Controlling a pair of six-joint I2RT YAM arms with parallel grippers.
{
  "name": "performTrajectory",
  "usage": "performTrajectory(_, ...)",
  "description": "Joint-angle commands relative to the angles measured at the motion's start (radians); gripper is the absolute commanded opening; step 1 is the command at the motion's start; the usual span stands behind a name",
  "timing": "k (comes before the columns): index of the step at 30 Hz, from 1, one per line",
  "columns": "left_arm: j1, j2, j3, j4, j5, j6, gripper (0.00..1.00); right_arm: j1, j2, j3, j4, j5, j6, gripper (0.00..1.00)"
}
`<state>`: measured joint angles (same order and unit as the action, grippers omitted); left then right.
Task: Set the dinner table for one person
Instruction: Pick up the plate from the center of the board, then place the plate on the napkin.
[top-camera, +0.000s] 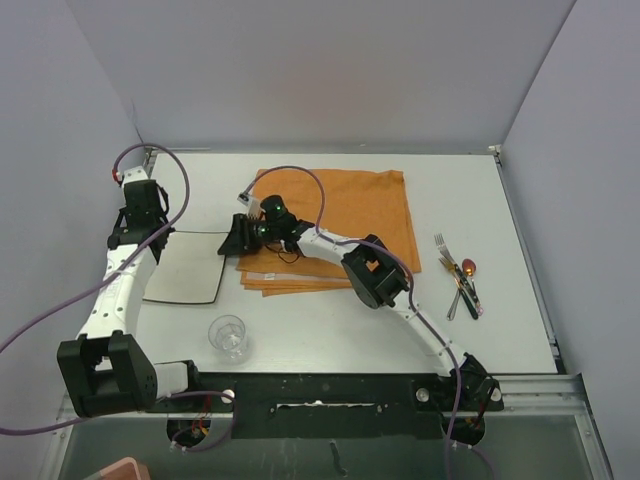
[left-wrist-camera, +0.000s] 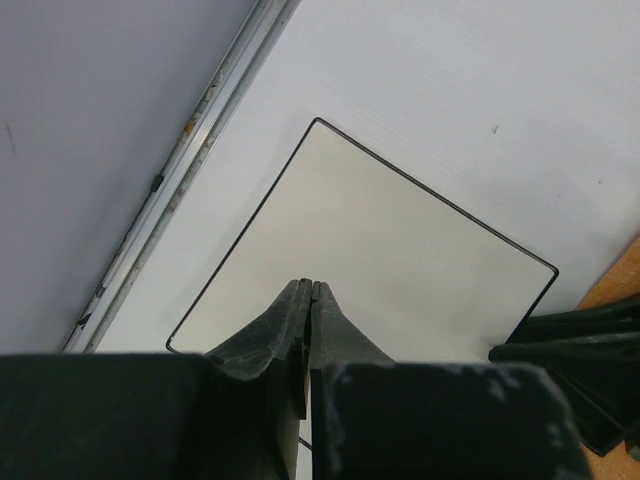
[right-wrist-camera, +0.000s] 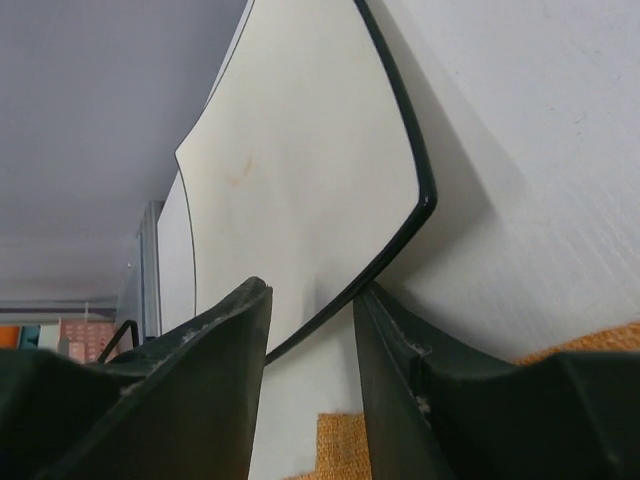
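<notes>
The dinner table (top-camera: 460, 190) is a pale grey-white top. On its left lies a square white plate (top-camera: 185, 265) with a thin black rim. My right gripper (top-camera: 238, 238) reaches across to the plate's right edge. In the right wrist view its jaws (right-wrist-camera: 312, 290) stand apart with the plate (right-wrist-camera: 300, 150) rim running between them, the right finger at the rim. My left gripper (top-camera: 158, 238) hovers over the plate's far left part, and its fingers (left-wrist-camera: 311, 285) are pressed together on nothing above the plate (left-wrist-camera: 380, 230).
An orange folded placemat (top-camera: 340, 230) lies mid-table under the right arm. A clear glass (top-camera: 229, 335) stands near the front edge, left of centre. A fork, spoon and knife (top-camera: 460, 280) lie together at the right. Walls close the table's back and sides.
</notes>
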<state>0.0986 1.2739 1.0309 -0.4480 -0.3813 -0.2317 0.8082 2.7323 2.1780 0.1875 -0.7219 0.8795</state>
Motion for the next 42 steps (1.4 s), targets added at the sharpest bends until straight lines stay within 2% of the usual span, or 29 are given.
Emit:
performTrajectory(1, -0.01, -0.067, 0.037, 0.003, -0.011, 0.006, 0.0, 0.054, 0.068, 0.006, 0.0, 0.064, -0.006, 0.31)
performTrajectory(3, -0.013, -0.074, 0.032, 0.004, -0.014, 0.01, 0.0, 0.065, 0.064, 0.001, -0.014, 0.083, -0.019, 0.16)
performTrajectory(4, -0.015, -0.077, 0.03, 0.004, -0.016, 0.013, 0.0, 0.069, 0.063, 0.002, -0.023, 0.091, -0.028, 0.04)
performTrajectory(5, -0.016, -0.079, 0.029, 0.005, -0.017, 0.015, 0.0, 0.075, 0.062, 0.006, -0.037, 0.094, -0.039, 0.0)
performTrajectory(15, -0.031, -0.072, 0.018, 0.01, -0.017, 0.016, 0.0, 0.073, -0.086, -0.119, -0.09, 0.176, -0.156, 0.0)
performTrajectory(22, -0.038, -0.065, -0.013, 0.024, -0.002, 0.009, 0.0, -0.014, -0.267, -0.283, -0.002, 0.218, -0.14, 0.0)
performTrajectory(36, -0.052, -0.047, -0.047, 0.056, 0.005, 0.021, 0.0, -0.058, -0.345, -0.148, -0.128, 0.225, -0.218, 0.0)
performTrajectory(42, -0.063, -0.038, -0.052, 0.063, -0.006, 0.034, 0.0, -0.105, -0.43, -0.22, -0.133, 0.238, -0.232, 0.0)
